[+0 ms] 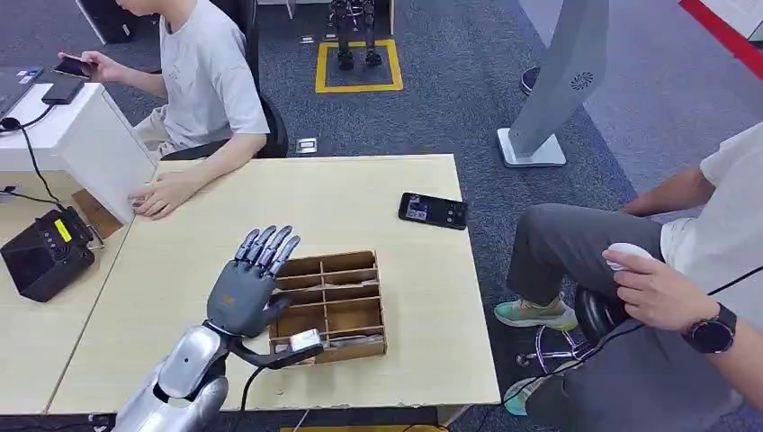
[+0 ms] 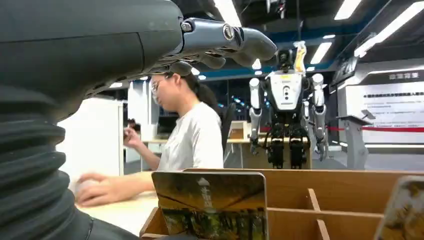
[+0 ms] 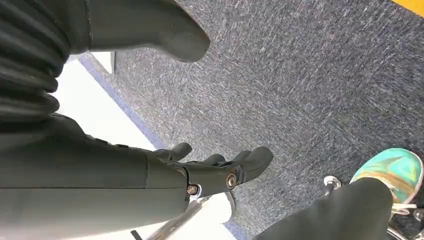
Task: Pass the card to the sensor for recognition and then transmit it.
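Note:
A wooden divided box (image 1: 363,263) sits near the front of the light wooden table (image 1: 288,193). A picture card (image 1: 305,340) stands in its front row; in the left wrist view the card (image 2: 210,205) stands upright in a slot of the box (image 2: 350,187). My left hand (image 1: 246,288) hovers over the box's left side with its fingers stretched flat and its thumb reaching toward the card. In the left wrist view its fingers (image 2: 235,42) are well above the card, apart from it. A black sensor device (image 1: 43,254) lies at the far left. My right hand (image 3: 150,175) hangs over the carpet, holding nothing.
A black phone (image 1: 433,211) lies on the table's right part. One person (image 1: 202,76) sits at the far left corner with a hand on the table by a white box (image 1: 90,135). Another person (image 1: 684,270) sits to the right. A second card (image 2: 405,210) stands in the box.

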